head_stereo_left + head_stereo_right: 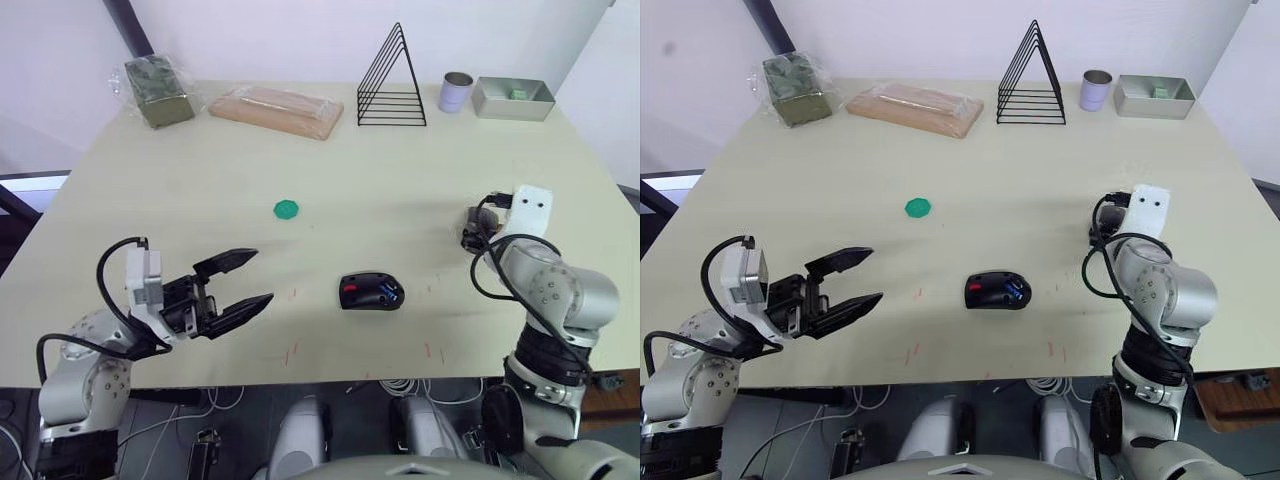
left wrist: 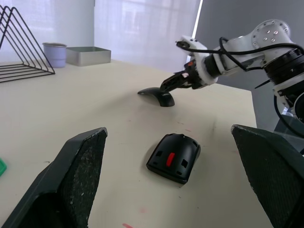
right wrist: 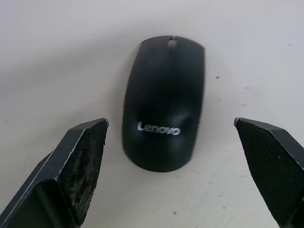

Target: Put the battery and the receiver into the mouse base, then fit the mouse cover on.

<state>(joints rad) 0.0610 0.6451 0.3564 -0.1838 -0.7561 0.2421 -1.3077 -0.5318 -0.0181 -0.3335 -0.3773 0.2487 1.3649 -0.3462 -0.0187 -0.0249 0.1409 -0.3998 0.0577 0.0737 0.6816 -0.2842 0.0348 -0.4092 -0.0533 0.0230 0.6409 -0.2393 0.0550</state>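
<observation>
Battery (image 1: 384, 292) sat blue inside mouse base (image 1: 370, 292); receiver unclear; mouse cover (image 3: 164, 104) unfitted, under spread right gripper (image 3: 173, 175); left gripper (image 1: 246, 281) spread, empty.

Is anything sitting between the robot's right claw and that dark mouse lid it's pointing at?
Nothing visible does. The right end effector is open, and the mouse cover lies on bare table ahead of its fingers.

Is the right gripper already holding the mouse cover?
No. The right gripper is open above the mouse cover, which lies on the table.
</observation>
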